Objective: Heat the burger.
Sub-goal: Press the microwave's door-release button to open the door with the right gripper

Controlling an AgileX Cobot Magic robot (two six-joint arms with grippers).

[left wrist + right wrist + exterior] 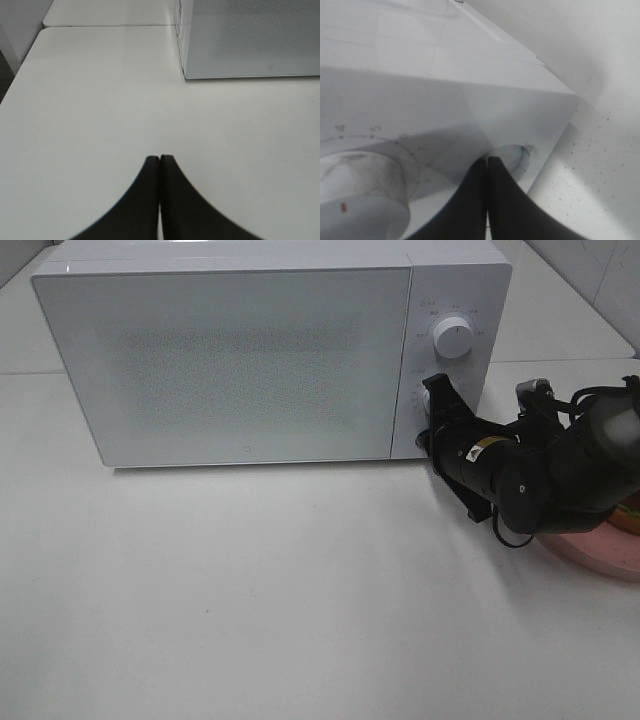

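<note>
Barely in view, burger (632,517) well apart from right end effector (486,161).

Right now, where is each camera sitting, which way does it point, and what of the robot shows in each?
Exterior high: above, looking down at the closed microwave on the table; the right arm shows.
Left wrist: low over the table, facing the microwave's front; shut left gripper shows.
Right wrist: close against the control panel; shut right gripper at a knob.
Shared: all show the microwave.
</note>
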